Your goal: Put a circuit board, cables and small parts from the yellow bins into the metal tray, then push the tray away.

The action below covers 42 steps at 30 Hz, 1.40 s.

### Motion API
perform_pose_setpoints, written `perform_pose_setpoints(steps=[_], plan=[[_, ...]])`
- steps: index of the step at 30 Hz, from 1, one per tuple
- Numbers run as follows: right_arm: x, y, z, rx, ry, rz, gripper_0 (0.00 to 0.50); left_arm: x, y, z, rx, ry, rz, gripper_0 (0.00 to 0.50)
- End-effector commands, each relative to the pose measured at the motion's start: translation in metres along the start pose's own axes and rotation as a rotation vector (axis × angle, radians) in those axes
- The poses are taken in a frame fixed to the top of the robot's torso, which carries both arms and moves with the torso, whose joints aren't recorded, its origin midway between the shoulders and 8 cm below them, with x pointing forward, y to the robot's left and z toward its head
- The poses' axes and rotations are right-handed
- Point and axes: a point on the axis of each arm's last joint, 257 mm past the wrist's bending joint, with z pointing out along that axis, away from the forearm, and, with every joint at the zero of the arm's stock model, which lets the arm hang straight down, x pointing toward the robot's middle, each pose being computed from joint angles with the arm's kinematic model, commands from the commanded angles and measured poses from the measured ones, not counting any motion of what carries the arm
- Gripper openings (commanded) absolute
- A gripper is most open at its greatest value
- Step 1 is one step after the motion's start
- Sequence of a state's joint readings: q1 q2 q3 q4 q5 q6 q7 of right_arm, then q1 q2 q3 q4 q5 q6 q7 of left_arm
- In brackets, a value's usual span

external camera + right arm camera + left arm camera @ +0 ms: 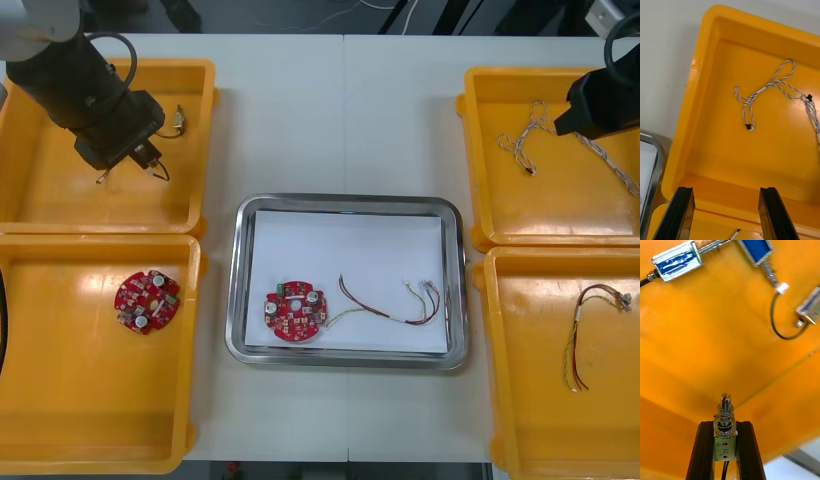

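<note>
My left gripper (148,155) hangs over the far left yellow bin (40,200), shut on a small metal part (725,427) with a black lead; its fingers (747,450) clamp the part's body. More small metal parts (677,260) lie on the bin floor beyond. My right gripper (728,213) stands open over the far right yellow bin (480,150), where a twisted blue and white cable (763,90) lies. The metal tray (452,300) holds a round red circuit board (295,312) and a red and yellow cable (385,303).
Another red circuit board (146,300) lies in the near left yellow bin (60,420). A red and yellow cable (585,330) lies in the near right yellow bin (540,420). A small metal part (178,120) rests at the far left bin's right side.
</note>
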<state>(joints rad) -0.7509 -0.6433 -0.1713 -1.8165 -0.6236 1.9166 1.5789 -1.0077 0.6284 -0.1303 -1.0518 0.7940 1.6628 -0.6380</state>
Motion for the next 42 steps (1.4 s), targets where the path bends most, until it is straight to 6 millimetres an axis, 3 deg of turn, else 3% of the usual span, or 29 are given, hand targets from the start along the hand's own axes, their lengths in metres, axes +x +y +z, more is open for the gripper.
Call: perform_pose_setpoints(steps=[1, 5, 10, 18, 23, 29, 36, 42], plan=[[-0.020, -0.042, -0.029, 0.090, -0.061, 0.037, 0.500, -0.012, -0.015, -0.055, 0.043, -0.095, 0.039, 0.000], [-0.016, -0.056, -0.027, 0.126, -0.048, 0.062, 0.500, 0.003, -0.019, -0.069, 0.032, -0.099, 0.097, 0.000], [-0.007, -0.071, -0.021, 0.151, -0.016, 0.100, 0.500, 0.037, -0.030, -0.082, 0.023, -0.084, 0.201, 0.000], [0.013, -0.081, -0.001, 0.115, 0.064, 0.167, 0.500, 0.095, -0.065, -0.081, 0.045, -0.114, 0.405, 0.000], [0.024, -0.086, 0.009, 0.111, 0.108, 0.192, 0.500, 0.141, -0.078, -0.066, 0.032, -0.097, 0.532, 0.000], [0.032, -0.096, 0.022, 0.115, 0.135, 0.210, 0.500, 0.181, -0.077, -0.042, -0.015, -0.072, 0.634, 0.000], [0.029, -0.116, 0.030, 0.146, 0.122, 0.218, 0.500, 0.206, -0.082, -0.016, -0.020, -0.062, 0.681, 0.000], [0.013, -0.129, 0.035, 0.144, 0.127, 0.241, 0.500, 0.222, -0.082, 0.009, -0.011, -0.061, 0.703, 0.000]])
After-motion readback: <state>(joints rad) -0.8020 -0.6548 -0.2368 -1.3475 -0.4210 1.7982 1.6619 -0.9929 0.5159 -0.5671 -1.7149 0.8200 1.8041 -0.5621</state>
